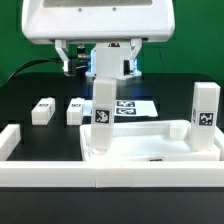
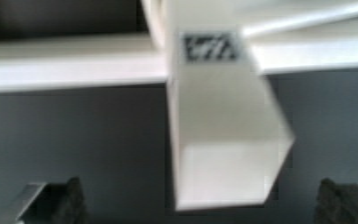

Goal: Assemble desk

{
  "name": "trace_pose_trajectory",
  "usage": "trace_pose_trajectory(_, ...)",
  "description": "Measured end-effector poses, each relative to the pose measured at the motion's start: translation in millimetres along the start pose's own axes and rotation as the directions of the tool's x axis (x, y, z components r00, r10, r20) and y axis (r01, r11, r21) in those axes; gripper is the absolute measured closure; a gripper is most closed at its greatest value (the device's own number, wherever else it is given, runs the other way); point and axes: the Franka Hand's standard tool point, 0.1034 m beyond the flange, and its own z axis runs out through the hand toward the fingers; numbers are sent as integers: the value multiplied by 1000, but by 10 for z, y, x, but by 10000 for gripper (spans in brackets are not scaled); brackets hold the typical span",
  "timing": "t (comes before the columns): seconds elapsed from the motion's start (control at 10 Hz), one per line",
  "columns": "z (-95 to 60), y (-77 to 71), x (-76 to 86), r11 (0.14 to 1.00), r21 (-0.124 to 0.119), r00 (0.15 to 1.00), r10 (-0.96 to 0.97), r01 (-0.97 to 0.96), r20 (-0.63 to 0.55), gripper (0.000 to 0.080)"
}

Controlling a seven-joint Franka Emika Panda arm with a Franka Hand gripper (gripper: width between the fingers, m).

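Rail (image 1: 50, 178) in front | I see rimmed white desk panel (image 1: 150, 152) | square tagged leg post (image 1: 103, 112) upright at its corner | gripper (image 2: 194, 200) spread wide, straddling post

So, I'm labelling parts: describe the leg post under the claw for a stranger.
Find the large white desk panel before the arm. At its end on the exterior view's left stands an upright leg post, under the open claw. The other upright post stands at that view's right; two more posts lie flat.
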Motion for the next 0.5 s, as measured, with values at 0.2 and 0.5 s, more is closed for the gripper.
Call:
trace_pose_trajectory(0.2, 69, -63, 28, 999, 35, 987, 5, -11, 159, 151)
trace_pose_trajectory(0.5, 293, -81, 12, 999, 35, 965, -7, -2, 263, 151)
